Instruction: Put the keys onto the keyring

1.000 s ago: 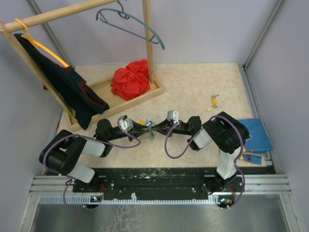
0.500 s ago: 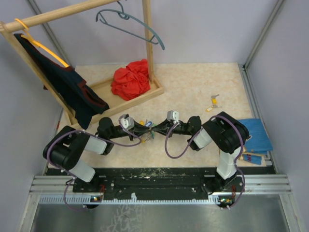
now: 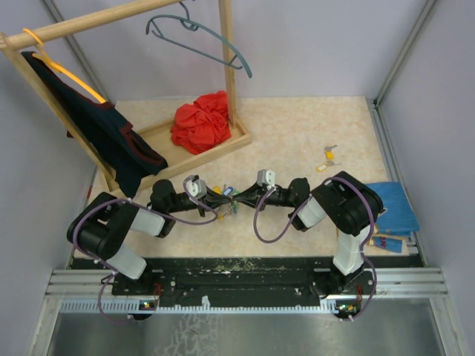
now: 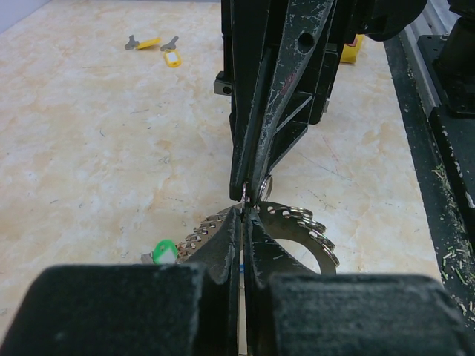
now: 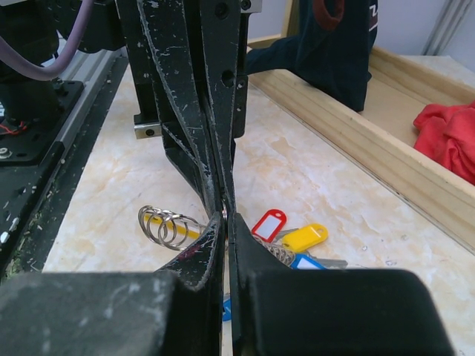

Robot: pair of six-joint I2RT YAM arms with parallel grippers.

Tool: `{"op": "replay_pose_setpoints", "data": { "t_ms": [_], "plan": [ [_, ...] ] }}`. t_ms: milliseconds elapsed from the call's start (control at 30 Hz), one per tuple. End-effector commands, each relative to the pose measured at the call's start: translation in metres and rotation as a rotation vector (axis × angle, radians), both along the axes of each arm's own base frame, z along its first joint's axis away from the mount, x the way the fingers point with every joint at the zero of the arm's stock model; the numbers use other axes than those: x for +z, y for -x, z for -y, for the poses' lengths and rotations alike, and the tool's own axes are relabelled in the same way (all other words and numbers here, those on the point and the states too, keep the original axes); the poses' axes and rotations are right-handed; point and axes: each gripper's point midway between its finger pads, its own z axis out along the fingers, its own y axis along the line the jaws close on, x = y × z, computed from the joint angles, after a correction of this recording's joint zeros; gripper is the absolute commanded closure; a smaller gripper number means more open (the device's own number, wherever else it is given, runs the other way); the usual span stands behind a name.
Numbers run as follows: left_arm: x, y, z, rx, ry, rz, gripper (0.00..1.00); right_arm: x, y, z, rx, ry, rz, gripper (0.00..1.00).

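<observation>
Keyring (image 4: 300, 222) first: it sits right where your two hands meet nose to nose, low over the desk (image 4: 89, 148), with its grey coils fanning out to either side of the tips. Your left hand (image 4: 243, 216) has its fingers pressed together, and so does the right hand (image 4: 247, 191) facing it. Both look pinched on the ring's wire at the same spot, though the contact is too tight to see cleanly. Just beside the left fingertips lies a green-tagged key (image 4: 165, 251). I'd judge you are at the threading step: with the ring gripped, the next move is to part its split and feed a key's hole on. That calls for small opposed motions, not force, or the wire may spring free. The left wrist view gives you the ring's arc and the green tag but hides the rest. The right wrist view shows the keys (image 5: 286, 241) clustered just beside the right fingertips, with a red tag (image 5: 269, 222), a yellow tag (image 5: 304, 237) and a blue tag (image 5: 304, 261). Only the top and left wrist views show the two yellow-tagged keys (image 3: 327, 162), lying close together out past the right arm's elbow.
</observation>
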Motion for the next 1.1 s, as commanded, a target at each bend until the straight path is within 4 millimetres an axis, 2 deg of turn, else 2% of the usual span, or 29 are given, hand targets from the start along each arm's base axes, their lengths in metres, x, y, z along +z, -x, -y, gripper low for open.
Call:
{"op": "replay_pose_setpoints", "data": {
  "t_ms": [0,33,100,167,367,433,500,533,567,667,700,767,867,933,1000,1067],
  "plan": [
    [0.011,-0.002,0.001,-0.011,0.014,0.033,0.99,0.036,0.002,-0.001,0.023,-0.101,0.142,1.00],
    [0.011,-0.003,0.001,-0.006,0.010,0.037,0.99,0.037,0.001,0.000,0.018,-0.103,0.144,0.98],
    [0.010,-0.005,-0.001,0.013,-0.003,0.046,0.99,0.040,0.000,0.003,0.000,-0.107,0.142,0.82],
    [0.008,-0.008,-0.003,0.030,-0.024,0.065,0.99,0.044,-0.001,0.007,-0.018,-0.113,0.135,0.76],
    [0.005,-0.013,-0.006,0.056,-0.080,0.096,0.99,0.041,-0.014,0.017,-0.107,-0.050,0.014,0.69],
    [0.004,-0.014,-0.006,0.066,-0.105,0.108,0.99,0.048,-0.019,0.021,-0.154,-0.032,-0.011,0.69],
    [0.002,-0.016,-0.006,0.080,-0.134,0.124,0.99,0.039,-0.028,0.026,-0.223,0.039,-0.085,0.68],
    [0.000,-0.016,-0.005,0.083,-0.150,0.132,1.00,0.045,-0.038,0.031,-0.285,0.063,-0.094,0.67],
    [-0.002,-0.017,-0.005,0.089,-0.167,0.135,0.99,0.042,-0.048,0.035,-0.344,0.109,-0.129,0.66],
    [-0.005,-0.016,-0.001,0.081,-0.191,0.140,0.99,0.030,-0.079,0.061,-0.577,0.268,-0.261,0.61],
    [-0.004,-0.016,0.000,0.083,-0.191,0.139,0.99,0.019,-0.097,0.088,-0.754,0.394,-0.361,0.53],
    [-0.005,-0.017,0.001,0.086,-0.191,0.131,1.00,0.008,-0.106,0.111,-0.877,0.484,-0.434,0.48],
    [-0.004,-0.016,0.004,0.079,-0.182,0.105,0.99,0.013,-0.126,0.132,-1.046,0.527,-0.481,0.40],
    [-0.004,-0.017,0.004,0.087,-0.179,0.089,1.00,0.013,-0.132,0.137,-1.084,0.581,-0.492,0.36],
    [-0.003,-0.018,0.003,0.094,-0.176,0.081,1.00,0.008,-0.139,0.146,-1.136,0.631,-0.477,0.34],
    [-0.001,-0.020,0.002,0.116,-0.169,0.065,1.00,-0.002,-0.146,0.160,-1.209,0.687,-0.482,0.26]
  ]
}}
